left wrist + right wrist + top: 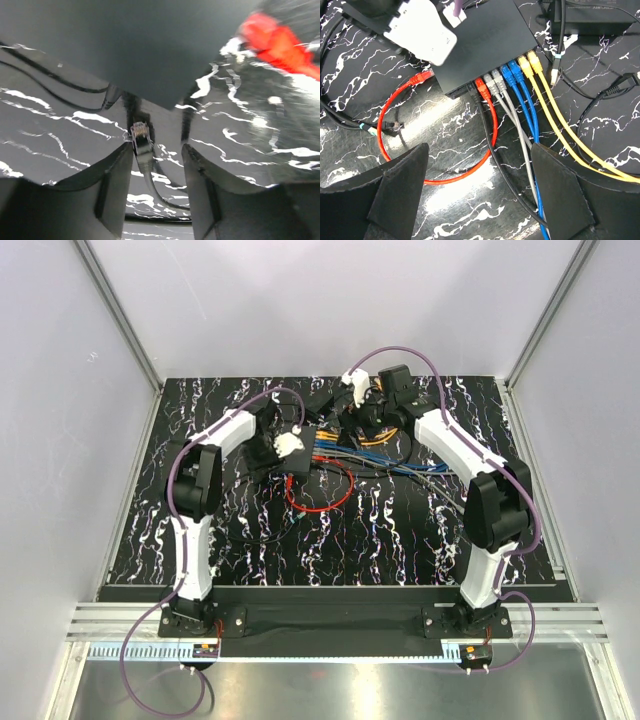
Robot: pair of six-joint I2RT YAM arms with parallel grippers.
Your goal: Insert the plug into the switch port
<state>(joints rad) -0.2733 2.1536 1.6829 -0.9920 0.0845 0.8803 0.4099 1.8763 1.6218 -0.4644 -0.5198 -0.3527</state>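
The switch (485,45) is a flat black box lying on the marbled table, also seen in the top view (310,435). Black, red, grey, blue and yellow cables are plugged into its near edge. A loose black plug (140,132) on a thin black cable sits between my left fingers, against the left finger (117,170) and pointing at the dark switch body (150,55). My left gripper (157,147) is open, at the switch's left end (290,448). My right gripper (479,150) is open and empty, hovering above the plugged cables (365,420).
A red plug (422,77) on a red cable loop (440,177) is plugged into the switch's left end, blurred in the left wrist view (275,42). A loose black plug (395,125) lies inside the loop. A second black box (590,15) sits behind the switch.
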